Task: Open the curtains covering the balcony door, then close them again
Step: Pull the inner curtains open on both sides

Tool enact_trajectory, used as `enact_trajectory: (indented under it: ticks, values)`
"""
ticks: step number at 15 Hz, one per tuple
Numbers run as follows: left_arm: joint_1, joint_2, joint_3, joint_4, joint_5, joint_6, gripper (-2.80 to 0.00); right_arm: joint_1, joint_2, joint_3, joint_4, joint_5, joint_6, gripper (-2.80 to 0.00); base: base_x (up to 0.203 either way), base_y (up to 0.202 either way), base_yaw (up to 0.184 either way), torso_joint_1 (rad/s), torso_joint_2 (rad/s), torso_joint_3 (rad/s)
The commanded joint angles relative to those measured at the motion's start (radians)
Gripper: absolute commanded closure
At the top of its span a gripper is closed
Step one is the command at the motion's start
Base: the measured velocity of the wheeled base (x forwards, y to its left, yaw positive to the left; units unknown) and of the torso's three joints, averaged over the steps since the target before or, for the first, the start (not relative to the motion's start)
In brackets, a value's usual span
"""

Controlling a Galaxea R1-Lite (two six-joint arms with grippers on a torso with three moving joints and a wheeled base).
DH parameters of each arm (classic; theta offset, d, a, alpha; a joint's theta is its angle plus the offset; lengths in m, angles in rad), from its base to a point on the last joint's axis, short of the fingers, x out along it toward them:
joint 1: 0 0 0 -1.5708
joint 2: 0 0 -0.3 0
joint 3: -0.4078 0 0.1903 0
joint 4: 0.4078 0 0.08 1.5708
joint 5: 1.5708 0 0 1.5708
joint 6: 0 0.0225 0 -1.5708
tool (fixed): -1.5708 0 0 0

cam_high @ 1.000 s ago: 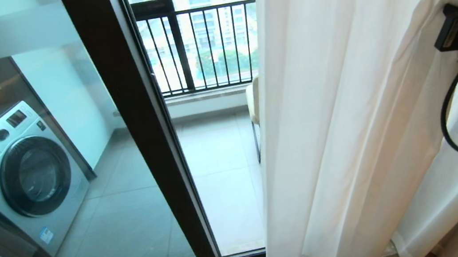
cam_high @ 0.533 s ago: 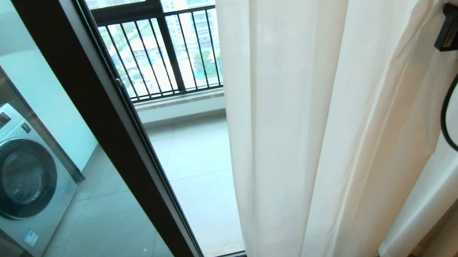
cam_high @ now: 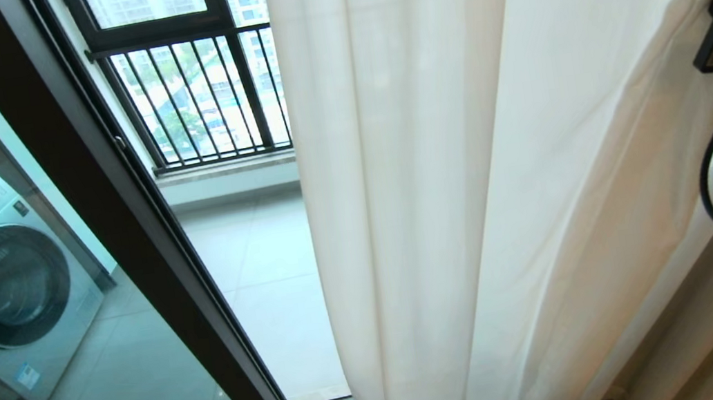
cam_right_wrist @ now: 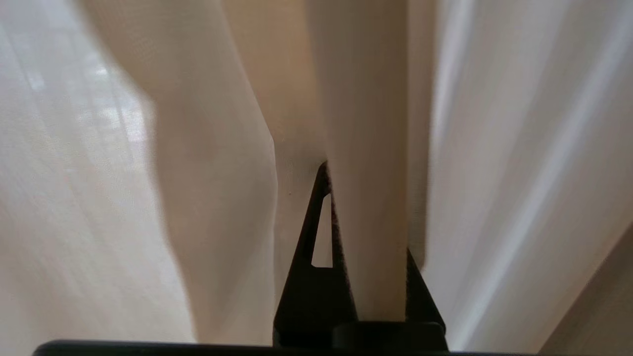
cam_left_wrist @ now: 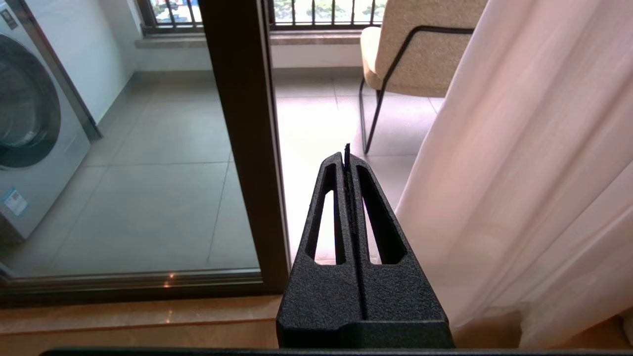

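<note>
Right end effector clamped on a fold of the curtains; in the right wrist view one finger lies on the near side of the pinched fold, the other mostly behind it. Grip sits high, at the panel's right side as the head view shows it, well right of the balcony door frame post. Fabric's long axis runs vertical, floor-length; the free hem hangs just right of that post, and the folds slant from the hem up toward the grip.

Left end effector pinched shut on nothing, parked low, pointing through the open doorway just right of the door post; right arm is the only one on the cloth. Judgement: opening pass under way; hem must travel rightward, away from the post, to uncover the door.

Against the earlier head frames: hem now nearer the post, less balcony floor exposed, chair now hidden behind the cloth. Whole scene has also slid left, washing machine included, so the camera moved too.
</note>
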Motion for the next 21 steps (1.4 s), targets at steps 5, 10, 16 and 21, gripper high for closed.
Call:
enact_trajectory:
  ticks: [5, 10, 16, 21]
  values:
    - [0.000, 0.000, 0.000, 0.000, 0.000, -0.001, 0.00, 0.003, 0.002, 0.003, -0.004, 0.000, -0.003, 0.00, 0.000, -0.190, 0.002, 0.003, 0.00, 0.001]
    - [0.000, 0.000, 0.000, 0.000, 0.000, -0.001, 0.00, 0.003, 0.002, 0.005, -0.004, 0.000, -0.003, 0.00, 0.000, -0.190, 0.001, 0.002, 0.00, 0.003]
    - [0.000, 0.000, 0.000, 0.000, 0.000, -0.001, 0.00, 0.003, -0.003, 0.005, -0.003, 0.000, -0.003, 0.00, 0.000, -0.181, 0.001, 0.001, 0.00, 0.003]
    - [0.000, 0.000, 0.000, 0.000, 0.000, -0.001, 0.00, 0.003, -0.003, 0.008, -0.004, 0.000, -0.003, 0.00, 0.000, -0.016, 0.000, 0.000, 0.00, 0.000]
